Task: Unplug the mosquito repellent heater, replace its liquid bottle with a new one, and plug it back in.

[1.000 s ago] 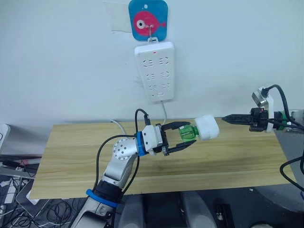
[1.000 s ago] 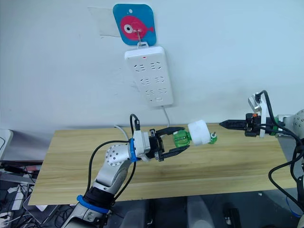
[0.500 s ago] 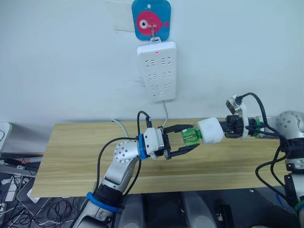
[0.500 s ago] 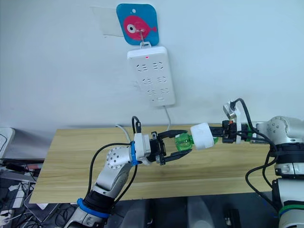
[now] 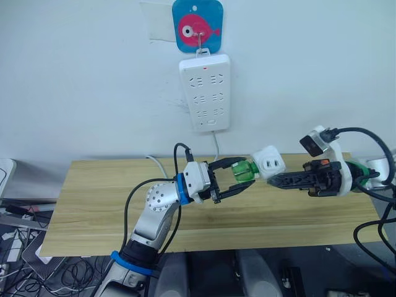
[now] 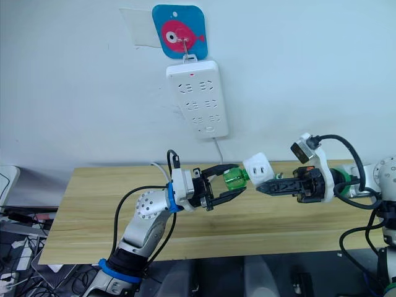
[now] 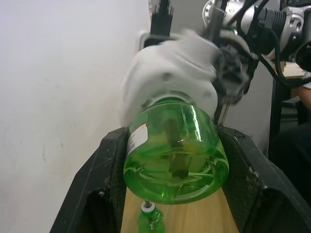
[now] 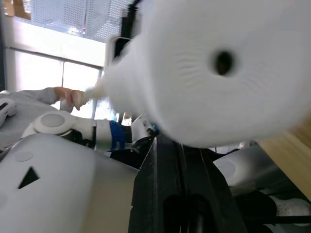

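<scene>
- Between the two arms, above the wooden table (image 5: 93,204), the left gripper (image 5: 230,180) is clamped on the green liquid bottle (image 5: 245,171); one finger above it, one below, bottle lying roughly horizontal.
- Left wrist view confirms: black fingers (image 7: 104,165) press both sides of the bottle, its base toward the camera.
- Mosquito repellent heater (image 5: 268,163) is on the far end of the bottle, held in mid-air over the table, not plugged in. Its socket-style face looks up and toward the camera.
- Right gripper (image 5: 276,180) points left with its fingers closed together into a narrow point, tip just under and beside the heater. Touching or just short of it: cannot tell.
- Right wrist view: heater's round white face with a dark centre hole (image 8: 223,62) sits right over the closed fingers.
- Left arm pose: elbow low near the table's front edge, forearm rising and reaching right toward centre.
- Right arm pose: forearm about level, coming in from the right edge above the table.
- A second small green bottle (image 7: 148,219) stands on the table below the held one.
- White power strip (image 5: 205,91) hangs on the wall behind, under a blue fish hook plate (image 5: 197,26), well above the heater, cord running down behind the table.
</scene>
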